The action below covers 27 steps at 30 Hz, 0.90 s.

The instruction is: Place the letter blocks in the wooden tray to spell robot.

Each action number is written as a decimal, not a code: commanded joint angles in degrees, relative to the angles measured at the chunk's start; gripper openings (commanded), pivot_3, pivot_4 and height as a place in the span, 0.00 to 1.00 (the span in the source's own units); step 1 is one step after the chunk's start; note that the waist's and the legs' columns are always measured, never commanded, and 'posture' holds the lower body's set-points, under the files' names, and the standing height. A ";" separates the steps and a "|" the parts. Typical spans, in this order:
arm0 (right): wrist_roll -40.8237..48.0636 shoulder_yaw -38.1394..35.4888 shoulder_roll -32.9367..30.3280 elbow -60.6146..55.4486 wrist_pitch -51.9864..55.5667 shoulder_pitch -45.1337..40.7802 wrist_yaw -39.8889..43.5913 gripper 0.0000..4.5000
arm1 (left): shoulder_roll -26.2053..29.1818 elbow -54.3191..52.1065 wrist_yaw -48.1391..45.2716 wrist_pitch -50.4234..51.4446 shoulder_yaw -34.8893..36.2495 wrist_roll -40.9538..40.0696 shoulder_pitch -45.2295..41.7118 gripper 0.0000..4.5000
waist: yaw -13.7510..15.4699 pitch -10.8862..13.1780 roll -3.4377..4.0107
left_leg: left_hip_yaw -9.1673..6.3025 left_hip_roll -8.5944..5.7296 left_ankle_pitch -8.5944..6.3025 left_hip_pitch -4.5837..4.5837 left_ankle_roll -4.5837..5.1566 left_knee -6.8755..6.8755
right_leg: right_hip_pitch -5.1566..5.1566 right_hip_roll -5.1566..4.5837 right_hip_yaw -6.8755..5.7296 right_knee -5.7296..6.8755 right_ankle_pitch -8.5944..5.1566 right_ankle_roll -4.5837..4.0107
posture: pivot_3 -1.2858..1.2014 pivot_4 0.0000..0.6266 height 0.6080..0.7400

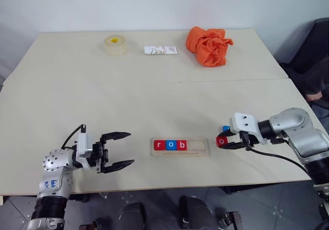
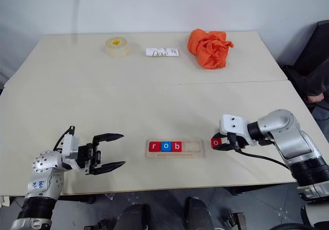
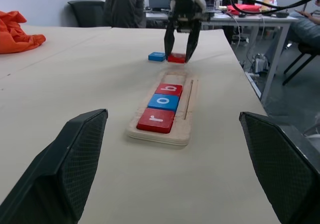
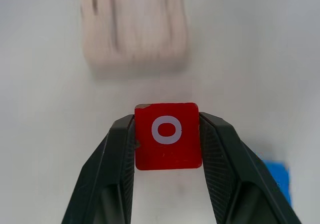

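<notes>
Clamped between the right gripper's black fingers, a red square letter block marked o hangs just beside the pale wooden tray's empty end. Red r, blue o and red b blocks fill only the left part of its groove. Another small blue block lies near the right gripper. Left gripper gapes wide, well apart.

1. The pale desk shows a seam running across its middle.
2. At the far side lie a tape roll, a white Dove wrapper and a crumpled orange cloth.
3. Near the front edge lies the wooden tray; a blue block lies beyond its right end.
</notes>
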 commanded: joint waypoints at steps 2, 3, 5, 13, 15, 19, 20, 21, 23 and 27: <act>3.30 -1.33 -0.71 -10.00 11.77 -2.45 -0.85 0.32 | 1.28 1.73 -2.55 -0.58 0.73 -0.77 -1.90 1.00 | 0.06 0.00 0.00 | -0.01 0.00 -0.01 -0.01 0.00 0.00 | 0.00 0.00 -0.01 -0.01 0.00 -0.01 | 0.52 0.24 1.00; 3.83 -0.80 0.19 -12.06 14.33 -2.99 -1.73 0.32 | 1.34 1.93 -3.03 -0.51 0.72 -0.91 -2.18 1.00 | 0.04 0.00 0.00 | -0.01 0.00 -0.02 -0.01 0.00 0.00 | 0.00 0.00 -0.01 -0.01 -0.01 -0.01 | 0.52 0.24 1.00; 4.44 0.16 1.30 -14.73 17.98 -3.70 -2.96 0.32 | 1.38 2.26 -3.70 -0.42 0.70 -1.14 -2.61 1.00 | 0.05 0.00 0.00 | -0.01 0.00 -0.04 -0.02 0.01 0.00 | -0.01 -0.01 -0.01 -0.02 -0.01 -0.02 | 0.52 0.24 1.00; 0.24 8.37 7.01 -17.03 24.85 -5.99 -9.84 0.32 | 2.63 2.68 -4.95 -0.61 2.45 -1.58 -2.45 1.00 | -0.03 0.00 0.00 | 0.01 -0.01 -0.06 -0.08 0.04 0.00 | -0.06 -0.03 -0.01 -0.02 -0.02 -0.04 | 0.52 0.24 1.00; -0.15 9.49 8.02 -16.82 25.18 -6.53 -10.59 0.32 | 2.71 2.32 -4.77 -0.66 2.79 -1.55 -2.00 1.00 | -0.04 0.00 0.00 | 0.03 0.00 -0.06 -0.09 0.05 0.00 | -0.09 -0.02 0.00 0.00 -0.02 -0.04 | 0.52 0.24 1.00; -0.07 11.10 9.24 -16.87 25.44 -7.17 -10.74 0.32 | 2.55 0.53 -3.96 -0.59 3.36 -1.60 -0.38 1.00 | -0.03 0.00 0.00 | 0.04 0.00 -0.07 -0.10 0.06 0.00 | -0.10 -0.02 0.00 0.00 -0.02 -0.03 | 0.52 0.24 1.00; -0.27 11.50 9.40 -16.42 25.08 -7.38 -10.72 0.32 | 2.54 -0.23 -3.67 -0.56 3.56 -1.68 0.46 1.00 | -0.03 0.00 0.00 | 0.04 0.00 -0.07 -0.10 0.06 0.00 | -0.10 -0.02 0.00 -0.01 -0.02 -0.04 | 0.52 0.24 1.00; -0.34 11.74 9.45 -16.08 24.78 -7.54 -10.62 0.32 | 2.56 -0.87 -3.42 -0.52 3.75 -1.75 1.18 1.00 | -0.04 0.00 0.00 | 0.04 0.00 -0.08 -0.10 0.06 0.00 | -0.10 -0.02 0.00 -0.01 -0.02 -0.04 | 0.52 0.24 1.00; -0.43 12.08 9.44 -15.63 24.32 -7.77 -10.34 0.32 | 2.63 -1.71 -2.94 -0.37 4.01 -1.81 2.13 1.00 | -0.03 0.00 0.00 | 0.04 0.00 -0.08 -0.10 0.06 0.00 | -0.10 -0.03 0.00 -0.01 -0.02 -0.04 | 0.52 0.24 1.00; -0.93 12.78 9.06 -14.95 23.62 -8.11 -9.54 0.32 | 2.60 -2.51 -2.35 -0.23 4.37 -1.83 3.01 1.00 | -0.03 0.00 0.00 | 0.04 0.00 -0.08 -0.10 0.06 0.00 | -0.10 -0.02 0.00 0.00 -0.02 -0.04 | 0.52 0.24 1.00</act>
